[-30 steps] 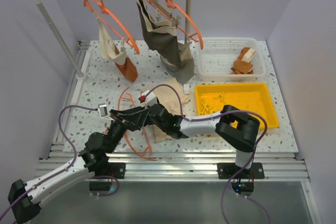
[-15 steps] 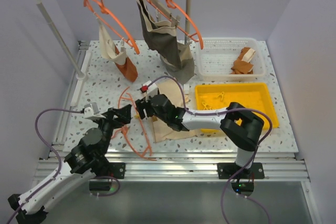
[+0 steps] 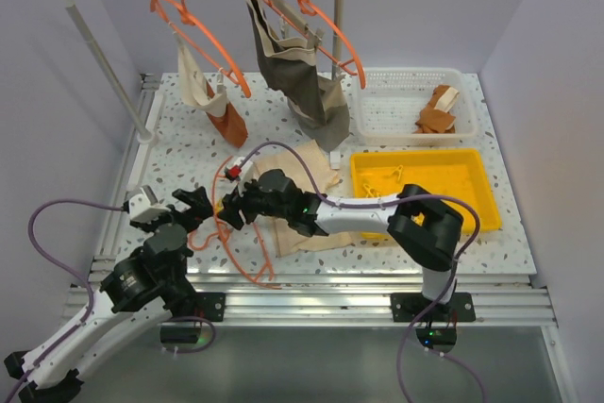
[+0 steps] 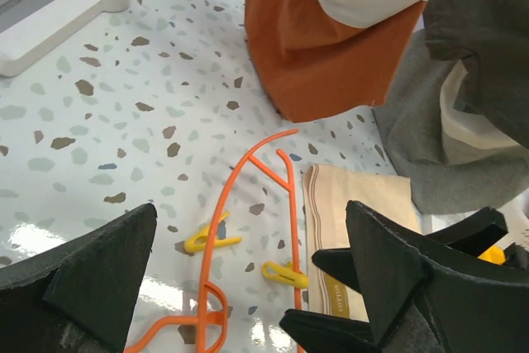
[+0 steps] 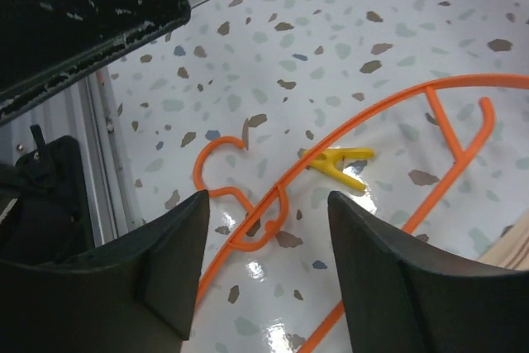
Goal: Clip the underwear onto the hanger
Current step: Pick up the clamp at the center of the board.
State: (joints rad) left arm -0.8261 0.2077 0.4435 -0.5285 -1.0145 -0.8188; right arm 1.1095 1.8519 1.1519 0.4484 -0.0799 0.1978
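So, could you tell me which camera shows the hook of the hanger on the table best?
The right wrist view: the hook shows whole and close. The left wrist view crops it at the bottom edge; from above it is small, partly under the left arm.

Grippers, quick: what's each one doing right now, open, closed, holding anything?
Left gripper: jaws wide open, holding nothing.
Right gripper: jaws open above the hanger near its hook, holding nothing.

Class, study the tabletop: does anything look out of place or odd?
Two yellow clips lie loose on the table beside the orange hanger, outside the yellow tray where more seem to sit. Neither is clipped to anything.
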